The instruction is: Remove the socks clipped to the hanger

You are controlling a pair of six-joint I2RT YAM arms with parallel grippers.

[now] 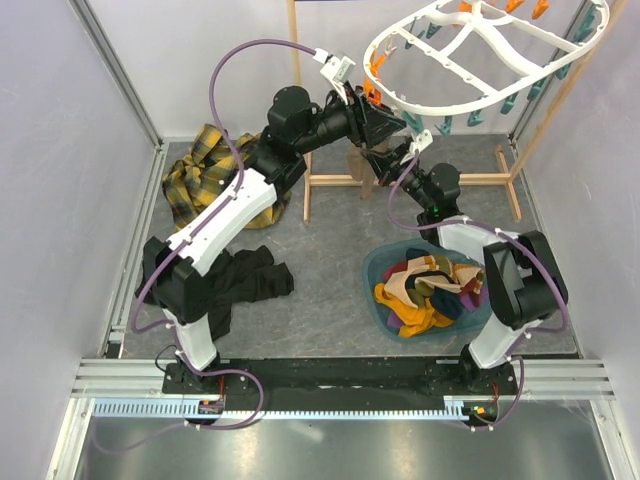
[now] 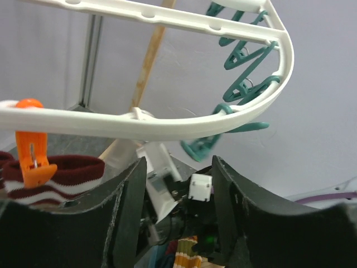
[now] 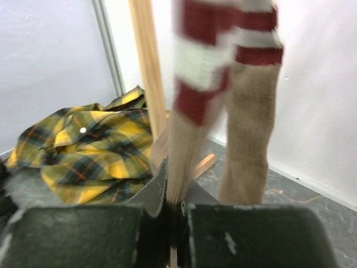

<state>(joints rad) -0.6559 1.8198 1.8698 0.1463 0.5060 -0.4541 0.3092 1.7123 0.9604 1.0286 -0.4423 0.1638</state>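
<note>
The R gripper (image 3: pixel 177 207) is squeezed tight on the middle of a beige sock (image 3: pixel 189 128) w/ red & white stripes up top. The sock hangs down from the white hanger (image 2: pixel 167 129), pinched by an orange clip (image 2: pixel 30 159). A 2nd beige sock (image 3: pixel 248 128) hangs just beside it. The L gripper (image 2: pixel 175 190) is up by the hanger rim near that clip, jaws wide apart, holding nothing. More socks (image 1: pixel 425 290) lie in the blue tub (image 1: pixel 372 268). A yellow plaid shirt (image 3: pixel 89 151) lies behind.
</note>
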